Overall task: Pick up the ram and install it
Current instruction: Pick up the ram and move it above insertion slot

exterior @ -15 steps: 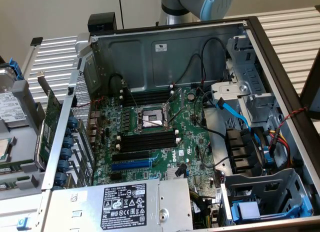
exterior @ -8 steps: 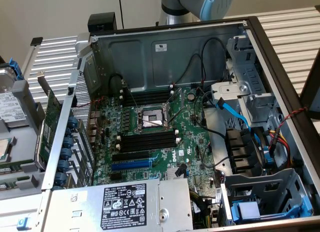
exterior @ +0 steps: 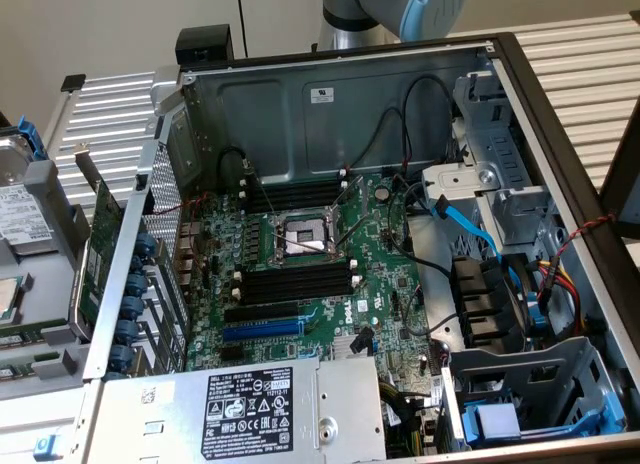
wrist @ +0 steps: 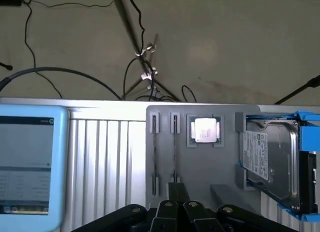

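Note:
The ram (wrist: 174, 152) shows as a thin stick standing on edge in a slot of the grey holder tray (wrist: 200, 182), beside a CPU chip (wrist: 205, 130). In the exterior view it is a narrow green strip (exterior: 30, 335) at the far left, outside the case. My gripper (wrist: 177, 189) hovers above the tray near that slot, its black fingers shut with nothing between them. The open computer case holds the motherboard (exterior: 330, 314), with long black memory slots (exterior: 295, 282) in front of the CPU socket (exterior: 300, 234) and more (exterior: 295, 194) behind it. The arm's grey and blue joint (exterior: 400, 9) rises behind the case.
A hard drive in a blue frame (wrist: 272, 162) lies on the tray past the CPU. A blue-framed screen (wrist: 25, 162) stands off the tray's other side. A green expansion card (exterior: 100, 249) stands at the case's left wall. Power supply (exterior: 250, 404) and cables (exterior: 470, 224) crowd the case.

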Action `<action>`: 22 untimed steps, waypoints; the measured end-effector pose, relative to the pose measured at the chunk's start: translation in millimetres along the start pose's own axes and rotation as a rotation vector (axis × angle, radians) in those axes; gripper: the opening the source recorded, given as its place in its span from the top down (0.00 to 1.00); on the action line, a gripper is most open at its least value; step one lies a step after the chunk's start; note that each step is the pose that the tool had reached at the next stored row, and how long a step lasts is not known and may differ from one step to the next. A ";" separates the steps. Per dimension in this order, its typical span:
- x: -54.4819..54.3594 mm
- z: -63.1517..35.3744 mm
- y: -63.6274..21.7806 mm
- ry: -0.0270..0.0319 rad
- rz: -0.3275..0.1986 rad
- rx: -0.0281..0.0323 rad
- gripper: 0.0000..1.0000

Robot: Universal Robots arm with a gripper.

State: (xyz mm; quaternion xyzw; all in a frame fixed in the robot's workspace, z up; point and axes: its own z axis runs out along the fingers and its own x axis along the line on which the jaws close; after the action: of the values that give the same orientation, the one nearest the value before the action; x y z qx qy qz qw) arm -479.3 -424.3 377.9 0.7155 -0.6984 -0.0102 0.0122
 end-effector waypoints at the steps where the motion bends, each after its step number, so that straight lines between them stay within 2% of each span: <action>1: 0.1 0.0 -0.4 0.0001 -0.005 0.0016 0.89; 3: 0.3 0.0 -1.3 -0.0004 -0.009 0.0053 0.89; 9: 0.5 -0.1 -1.4 -0.0014 -0.010 0.0050 0.89; 11: 1.1 0.0 -1.4 -0.0015 -0.010 0.0045 0.76; 12: 1.5 0.4 -1.5 -0.0017 -0.010 0.0041 0.76; 13: 2.0 1.2 -1.5 -0.0018 -0.010 0.0041 0.76; 14: 2.2 2.7 -1.5 -0.0018 -0.010 0.0039 0.69; 18: 4.5 10.0 -2.6 -0.0025 -0.010 0.0041 0.69; 22: 9.6 17.1 -7.6 -0.0034 -0.010 0.0039 0.69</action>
State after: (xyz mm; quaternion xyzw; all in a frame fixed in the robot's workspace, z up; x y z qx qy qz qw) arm -472.0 -433.8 360.6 0.7189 -0.6949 -0.0101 0.0095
